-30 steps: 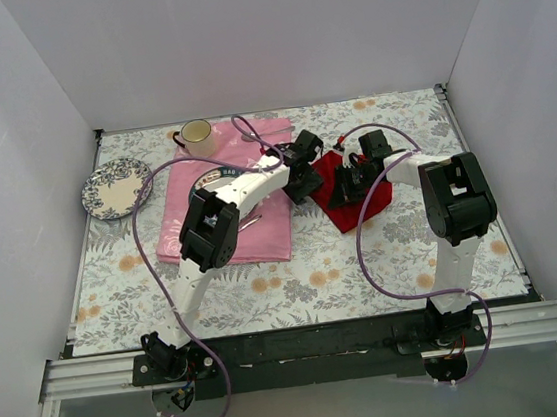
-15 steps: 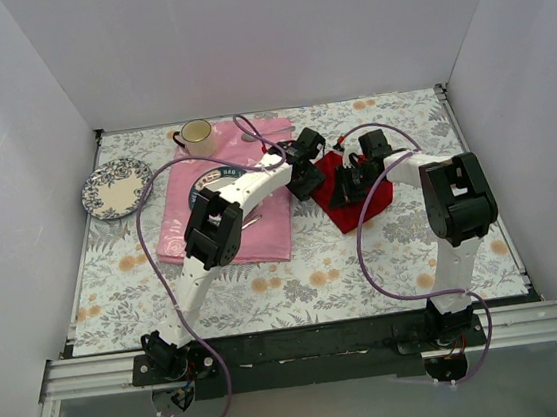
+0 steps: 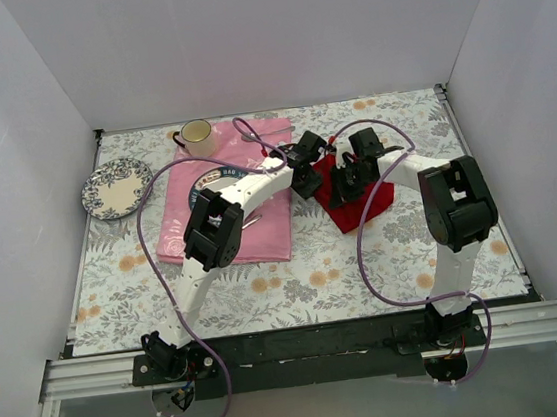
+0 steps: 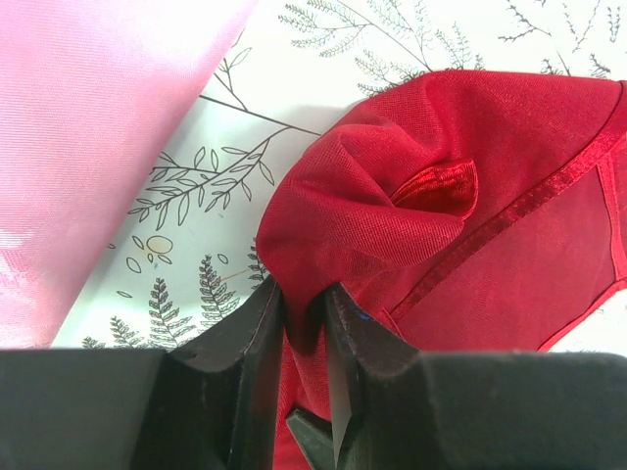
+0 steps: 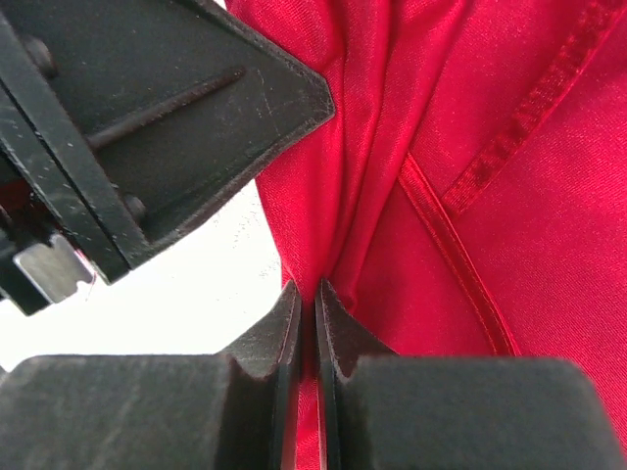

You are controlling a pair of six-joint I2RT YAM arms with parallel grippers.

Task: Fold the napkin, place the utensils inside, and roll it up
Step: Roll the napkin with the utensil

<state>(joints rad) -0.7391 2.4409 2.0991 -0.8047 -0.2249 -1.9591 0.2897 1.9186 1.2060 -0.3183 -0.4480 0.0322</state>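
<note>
Since a second ago the right arm has swung its wrist a little toward the left arm, and the left jaws have closed in on the cloth.

Left jaws now pinch a thick, bunched hump of the napkin, the wad rising just ahead of the tips. Right jaws are pressed almost together on a thin raised fold of the same cloth, which runs up and away from them. Most of the napkin lies spread on the table beyond and beneath both sets of jaws. A pink cloth lies off to the left of the left jaws, apart from the napkin.

Folding looks barely begun: the cloth is crumpled, not creased flat.

Risks, as I judge them:
- Both pinches sit close together, and a dark housing fills the space just up and left of the right jaws, so a careless move could knock the two wrists together.
- Left jaws hold several layers at once; lifting may drag the whole napkin instead of turning one edge.
- Right jaws hold very little cloth; a sideways pull could let it slip free.
</note>
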